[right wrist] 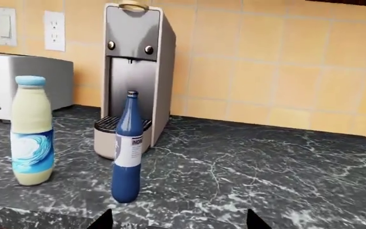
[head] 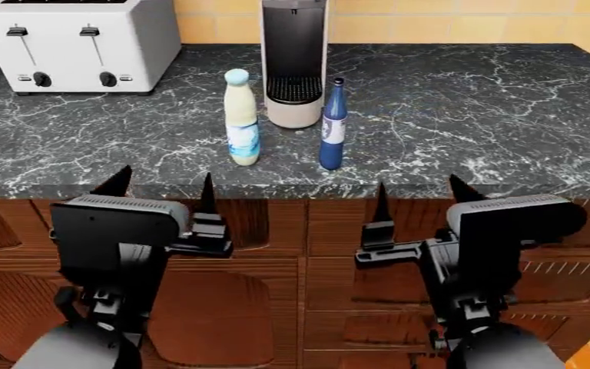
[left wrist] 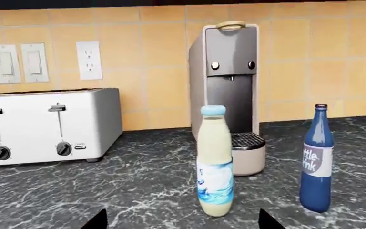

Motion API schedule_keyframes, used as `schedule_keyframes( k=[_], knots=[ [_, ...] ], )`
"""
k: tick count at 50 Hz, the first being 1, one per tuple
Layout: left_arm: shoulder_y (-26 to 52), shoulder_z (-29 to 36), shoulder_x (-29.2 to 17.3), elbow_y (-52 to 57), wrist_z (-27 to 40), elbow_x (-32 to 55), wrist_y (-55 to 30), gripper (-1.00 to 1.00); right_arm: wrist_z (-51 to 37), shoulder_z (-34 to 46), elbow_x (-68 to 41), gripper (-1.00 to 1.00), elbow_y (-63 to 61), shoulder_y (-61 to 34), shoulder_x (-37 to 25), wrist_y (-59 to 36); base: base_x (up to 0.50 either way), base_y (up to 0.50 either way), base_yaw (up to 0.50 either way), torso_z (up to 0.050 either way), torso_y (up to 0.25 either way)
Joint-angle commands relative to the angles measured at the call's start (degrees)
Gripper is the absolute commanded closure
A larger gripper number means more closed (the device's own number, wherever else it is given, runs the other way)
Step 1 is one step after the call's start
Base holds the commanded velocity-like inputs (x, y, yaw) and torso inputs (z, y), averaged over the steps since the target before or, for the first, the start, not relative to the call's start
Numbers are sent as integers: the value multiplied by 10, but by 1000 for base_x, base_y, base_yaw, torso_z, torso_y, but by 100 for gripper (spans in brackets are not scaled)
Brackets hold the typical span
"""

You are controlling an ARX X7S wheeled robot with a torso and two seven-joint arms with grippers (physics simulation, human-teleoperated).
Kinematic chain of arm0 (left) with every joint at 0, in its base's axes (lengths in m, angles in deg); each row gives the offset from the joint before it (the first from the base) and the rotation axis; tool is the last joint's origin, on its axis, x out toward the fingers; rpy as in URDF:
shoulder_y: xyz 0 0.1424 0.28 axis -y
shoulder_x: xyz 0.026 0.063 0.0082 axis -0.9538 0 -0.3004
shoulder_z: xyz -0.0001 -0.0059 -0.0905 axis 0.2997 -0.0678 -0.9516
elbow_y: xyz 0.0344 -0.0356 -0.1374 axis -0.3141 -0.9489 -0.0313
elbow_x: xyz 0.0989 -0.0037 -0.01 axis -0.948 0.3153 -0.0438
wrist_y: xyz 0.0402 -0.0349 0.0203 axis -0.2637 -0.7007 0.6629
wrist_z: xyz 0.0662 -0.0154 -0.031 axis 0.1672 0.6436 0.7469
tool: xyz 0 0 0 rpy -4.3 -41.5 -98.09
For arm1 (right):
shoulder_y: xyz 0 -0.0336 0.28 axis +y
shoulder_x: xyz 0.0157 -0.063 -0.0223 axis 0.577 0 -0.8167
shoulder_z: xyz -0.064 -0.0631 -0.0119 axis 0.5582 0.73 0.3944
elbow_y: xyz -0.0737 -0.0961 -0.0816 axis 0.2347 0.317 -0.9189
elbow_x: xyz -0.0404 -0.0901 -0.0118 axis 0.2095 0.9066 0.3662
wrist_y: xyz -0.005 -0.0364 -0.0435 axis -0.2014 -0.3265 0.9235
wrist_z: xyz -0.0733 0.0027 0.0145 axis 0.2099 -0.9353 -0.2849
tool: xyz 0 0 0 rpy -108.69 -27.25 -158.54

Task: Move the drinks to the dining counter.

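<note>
Two drinks stand upright on the dark grey veined marble counter (head: 479, 100). The cream-white milk bottle (head: 240, 119) (left wrist: 215, 162) (right wrist: 32, 131) has a light-blue cap and a blue wave label. To its right stands the slimmer dark-blue bottle (head: 332, 127) (left wrist: 317, 160) (right wrist: 128, 150) with a white label. My left gripper (head: 164, 181) (left wrist: 183, 222) hangs open in front of the counter edge, short of the milk bottle. My right gripper (head: 418, 188) (right wrist: 177, 222) is open too, a little right of the blue bottle. Neither holds anything. The dining counter is out of view.
A grey coffee machine (head: 293, 61) stands just behind and between the bottles. A white toaster (head: 80, 42) sits at the back left. A tan tiled wall with an outlet (left wrist: 89, 59) and switches backs the counter. Brown cabinet fronts (head: 295, 261) lie below the edge.
</note>
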Motion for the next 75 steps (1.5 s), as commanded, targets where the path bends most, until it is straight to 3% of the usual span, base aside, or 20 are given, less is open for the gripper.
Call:
schedule_keyframes(
  k=[1,4,7,11,15,34,38,47,49,54,60,63,68,75],
  knots=[
    [169,-127,-2,92,3,146,-255,-100,-42,-34,-54,-100,-72,-187,24,-306,0,0,0,0,0],
    [250,-176,8,100,31,184,-356,-100,-42,-63,-71,-100,-59,-247,48,-401,0,0,0,0,0],
    [300,-212,18,106,40,215,-417,-100,-77,-74,-137,-100,-56,-269,40,-411,0,0,0,0,0],
    [319,-214,16,102,60,245,-438,-100,-285,-130,-447,-100,-7,-313,-9,-411,0,0,0,0,0],
    [327,-211,20,72,71,254,-439,-100,-398,-140,-594,-100,20,-352,-41,-407,0,0,0,0,0],
    [268,-175,-11,59,76,260,-378,-100,-381,-106,-587,-100,13,-324,-77,-347,216,0,0,0,0],
    [282,-216,7,60,82,304,-422,-100,-392,-113,-605,-100,11,-324,-82,-348,500,0,0,0,0],
    [292,-225,5,68,105,346,-441,-100,-398,-108,-612,-100,12,-321,-88,-338,471,0,0,0,0],
    [299,-242,-5,67,160,426,-446,-100,-425,-119,-652,-100,12,-332,-89,-344,0,0,0,0,0],
    [341,-245,-85,48,437,770,-400,-100,-610,-125,-847,-100,19,-375,-126,-312,0,0,0,0,0],
    [359,-230,-136,55,506,859,-344,-100,-690,-91,-974,-100,35,-430,-162,-243,0,0,0,0,0],
    [367,-233,-141,45,492,901,-316,-100,-670,-83,-1020,-100,45,-442,-166,-230,0,0,0,0,0],
    [340,-279,-118,19,402,865,-344,-100,-627,-86,-1015,-100,56,-407,-165,-251,0,0,0,0,0],
    [312,-257,-91,21,323,795,-410,-100,-571,-74,-953,-100,72,-378,-144,-303,0,0,0,0,0]
  ],
)
